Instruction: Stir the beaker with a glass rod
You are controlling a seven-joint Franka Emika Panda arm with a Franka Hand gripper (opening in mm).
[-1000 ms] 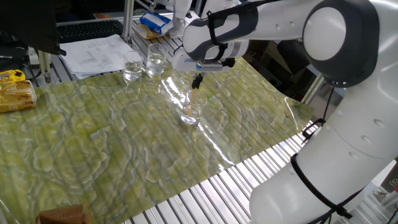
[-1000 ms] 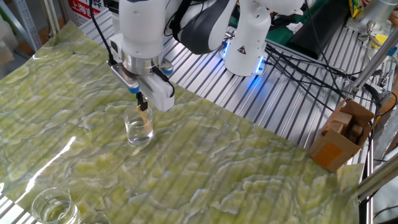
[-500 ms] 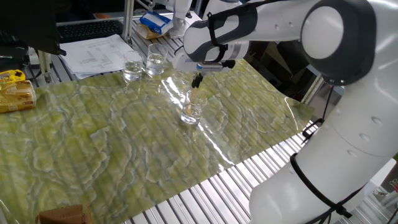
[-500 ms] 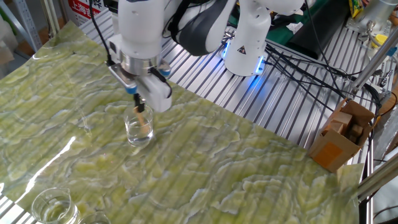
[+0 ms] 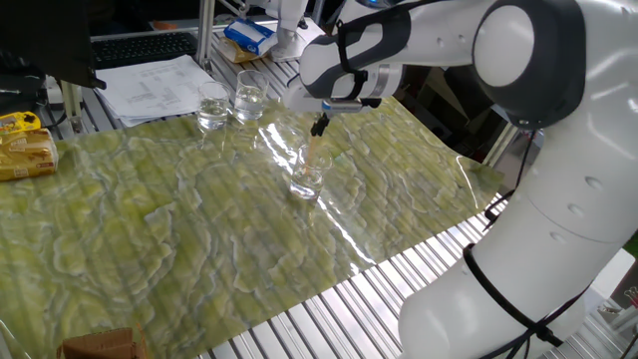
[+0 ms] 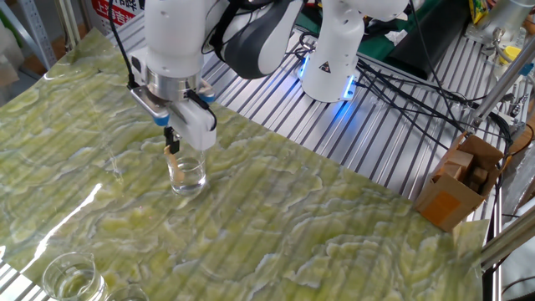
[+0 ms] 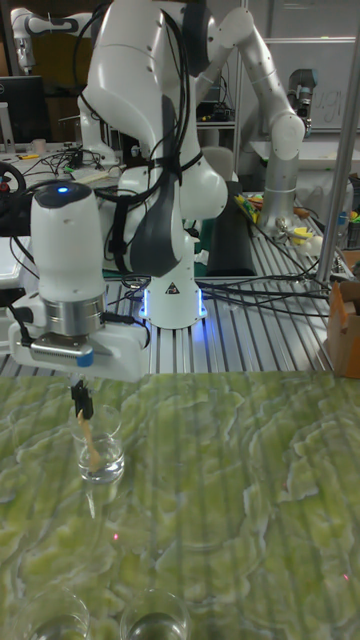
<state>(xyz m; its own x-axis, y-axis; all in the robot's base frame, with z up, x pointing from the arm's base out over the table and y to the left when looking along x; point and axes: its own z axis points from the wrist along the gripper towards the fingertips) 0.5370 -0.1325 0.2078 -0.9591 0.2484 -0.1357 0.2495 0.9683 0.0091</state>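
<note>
Gripper point(image 7: 80, 401) pinching the top of the tan rod point(image 7: 89, 436), fingers pressed together on it. Rod tilted, lower end down inside the beaker point(image 7: 102, 450). Beaker upright on the green mat point(image 6: 318, 234), two other beakers point(image 5: 229, 102) well apart.

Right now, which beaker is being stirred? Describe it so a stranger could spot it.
Find the green patterned mat on the table, then the white arm's gripper above it. The beaker stands alone right under it. Unlike the two beakers at the mat's far edge, it has a thin tan rod in it.
</note>
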